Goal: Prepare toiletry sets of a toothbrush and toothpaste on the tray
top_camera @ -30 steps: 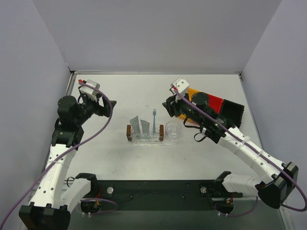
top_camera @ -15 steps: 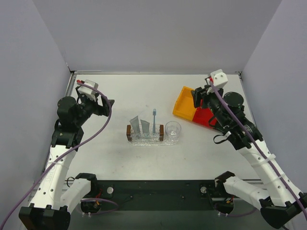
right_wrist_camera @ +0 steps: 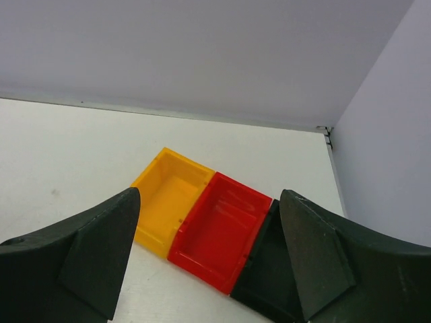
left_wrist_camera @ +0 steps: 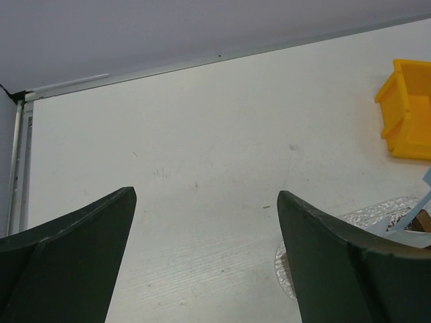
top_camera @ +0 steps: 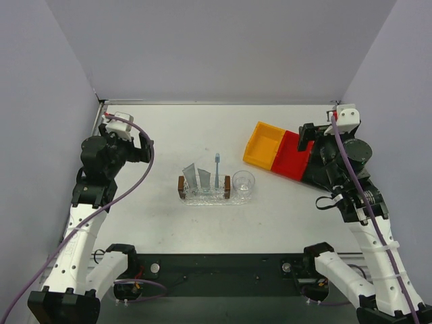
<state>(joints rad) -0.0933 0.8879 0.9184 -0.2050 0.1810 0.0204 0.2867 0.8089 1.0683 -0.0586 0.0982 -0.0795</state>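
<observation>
Pincers both wide, holding nothing: left gripper (left_wrist_camera: 205, 194) and right gripper (right_wrist_camera: 209, 193) well apart from tray (top_camera: 206, 200), probably to leave it free. Toothbrush (top_camera: 217, 170) and toothpaste (top_camera: 196, 179) standing on tray between blocks (top_camera: 181, 186), seemingly as finished set.

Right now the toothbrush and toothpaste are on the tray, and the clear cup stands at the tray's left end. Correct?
Not quite. The clear cup stands at the right end of the tray, not the left; the top external view shows it. The toothbrush and toothpaste are on the tray, as you said.
</observation>
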